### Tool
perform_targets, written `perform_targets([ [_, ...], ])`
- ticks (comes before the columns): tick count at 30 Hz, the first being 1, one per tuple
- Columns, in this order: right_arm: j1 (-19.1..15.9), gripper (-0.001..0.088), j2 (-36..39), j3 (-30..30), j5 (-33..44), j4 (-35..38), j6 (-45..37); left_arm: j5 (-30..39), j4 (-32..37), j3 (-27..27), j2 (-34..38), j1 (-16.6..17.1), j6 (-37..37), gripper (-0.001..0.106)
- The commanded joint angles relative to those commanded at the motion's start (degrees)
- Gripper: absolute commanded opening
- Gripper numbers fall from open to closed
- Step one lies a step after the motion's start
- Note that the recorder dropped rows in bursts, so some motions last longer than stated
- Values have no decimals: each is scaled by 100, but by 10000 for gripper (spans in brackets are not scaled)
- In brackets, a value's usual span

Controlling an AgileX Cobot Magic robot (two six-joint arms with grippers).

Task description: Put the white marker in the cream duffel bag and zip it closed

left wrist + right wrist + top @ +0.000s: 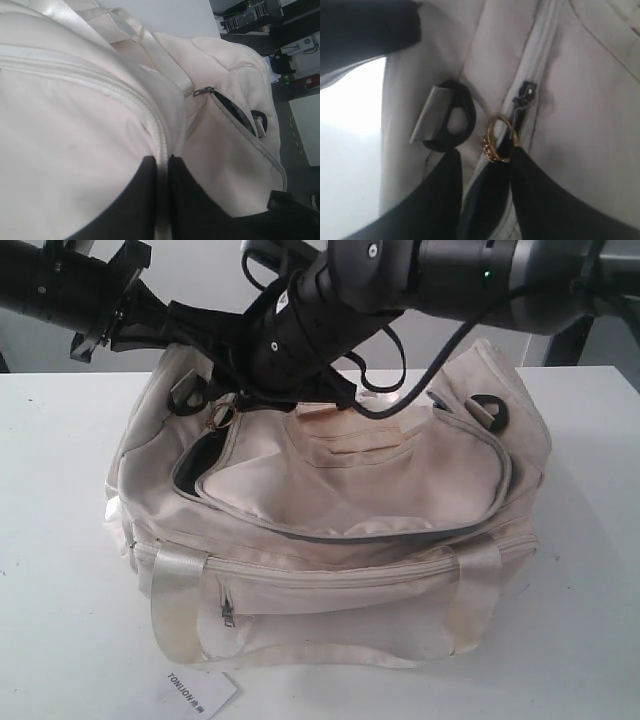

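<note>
Cream duffel bag [330,490] mid-table [60,640], top zipper [300,533] gaping along curve facing table's front edge. Right end effector [485,152] at bag end nearest table's left edge, fingers apart, gold ring pull [497,140] between them, ungripped. Left end effector [161,160] pinched together on bag's zipper seam. TONLION paper tag [195,692] at table's front edge, just beside bag.

High front exterior — wrists close on bag [350,490]
</note>
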Motion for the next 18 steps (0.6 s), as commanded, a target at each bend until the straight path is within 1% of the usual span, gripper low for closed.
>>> perform_targets([
  [10, 0, 339, 248, 0, -149, 39, 0, 46, 0, 0, 0, 0, 0, 0],
  [14, 0, 338, 329, 0, -343, 255, 0, 58, 0, 0, 0, 0, 0, 0],
  [18, 0, 329, 396, 0, -369, 279, 0, 58, 0, 0, 0, 0, 0, 0],
])
